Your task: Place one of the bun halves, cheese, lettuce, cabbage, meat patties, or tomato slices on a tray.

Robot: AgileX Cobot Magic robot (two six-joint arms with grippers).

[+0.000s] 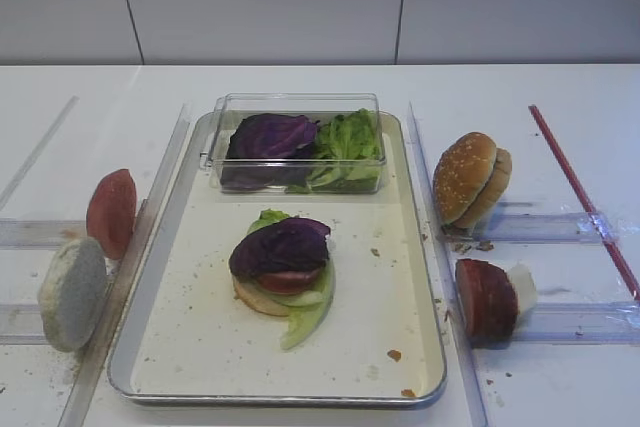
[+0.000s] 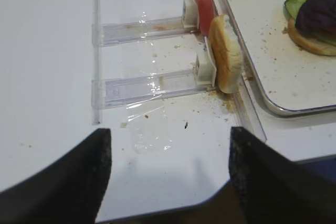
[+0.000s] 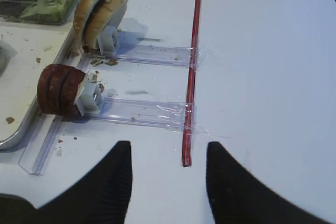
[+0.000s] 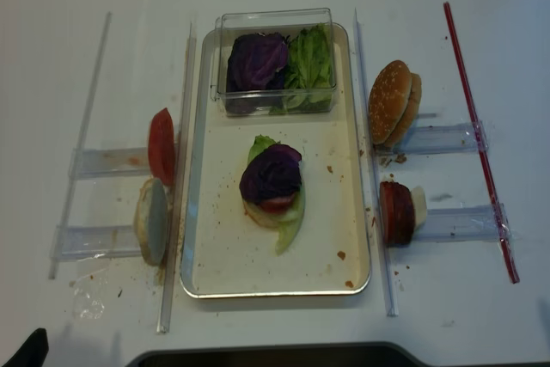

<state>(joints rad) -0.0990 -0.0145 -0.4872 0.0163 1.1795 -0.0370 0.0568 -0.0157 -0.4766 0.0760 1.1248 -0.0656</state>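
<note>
The silver tray (image 1: 205,337) holds a stack: a bun half, lettuce, a tomato slice and purple cabbage (image 1: 282,245) on top. Left of the tray, a tomato slice (image 1: 111,213) and a bun half (image 1: 73,293) stand on edge in clear racks. On the right stand two bun halves (image 1: 468,179) and meat patties (image 1: 487,299). I see no cheese. My left gripper (image 2: 169,132) hangs open and empty over the table's front edge, short of the bun half (image 2: 227,53). My right gripper (image 3: 168,144) is open and empty, well short of the patties (image 3: 60,90).
A clear plastic box (image 1: 296,105) at the tray's far end holds more cabbage (image 1: 268,137) and lettuce (image 1: 348,147). Clear plastic rails (image 1: 150,207) flank the tray on both sides. A red strip (image 1: 580,197) lies at the far right. Crumbs dot the tray floor.
</note>
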